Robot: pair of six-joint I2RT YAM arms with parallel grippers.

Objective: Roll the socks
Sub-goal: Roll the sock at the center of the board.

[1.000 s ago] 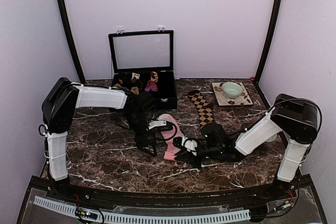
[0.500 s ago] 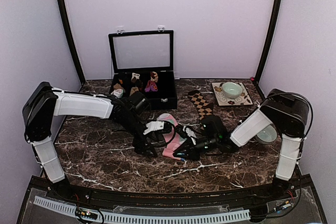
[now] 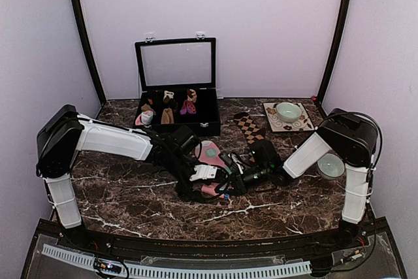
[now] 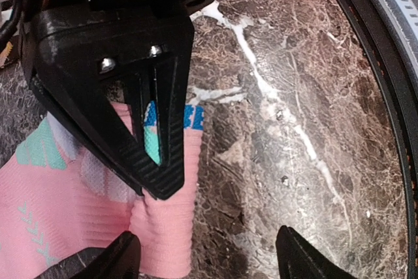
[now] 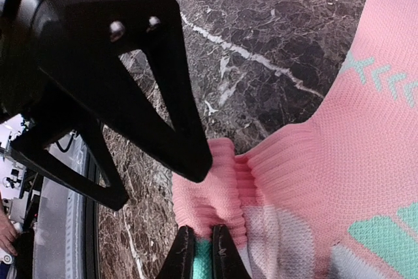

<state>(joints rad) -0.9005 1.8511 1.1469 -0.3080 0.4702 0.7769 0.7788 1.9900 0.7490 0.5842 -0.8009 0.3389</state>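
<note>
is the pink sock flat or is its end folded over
Partly folded: on the pink sock the ribbed cuff is doubled over where the right gripper pinches it; the rest lies flat.

A robot test booth in a lab, no home; plain pale walls [image 3: 274,31] and black corner poles [image 3: 83,31] rise beyond the fingers [image 4: 121,262]; a marble-patterned table [image 3: 117,194] lies beneath them; a perforated white rail [image 3: 196,270] runs in front of them.
</note>
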